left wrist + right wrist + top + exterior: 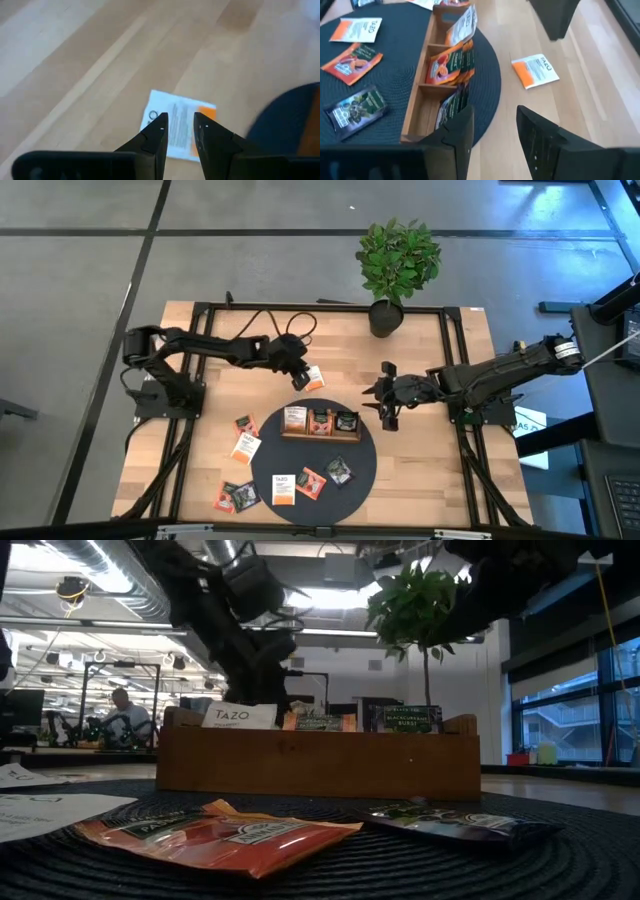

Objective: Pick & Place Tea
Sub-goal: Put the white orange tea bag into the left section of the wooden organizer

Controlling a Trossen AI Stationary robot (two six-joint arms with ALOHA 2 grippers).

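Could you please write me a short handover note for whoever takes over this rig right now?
Left gripper: fingers parted, holding nothing, poised over a white-and-orange sachet on the bare wood behind the tray.
Right gripper: open, empty, waiting right of the wooden tray.
Done: sachets stand in all three tray compartments.
Left: that sachet, three loose on the round dark mat, and four on the wood left of the mat.

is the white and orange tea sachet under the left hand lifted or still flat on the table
Flat on the table. The sachet lies on the bare wood in the left wrist view, with the left hand open above it, fingers not touching it.
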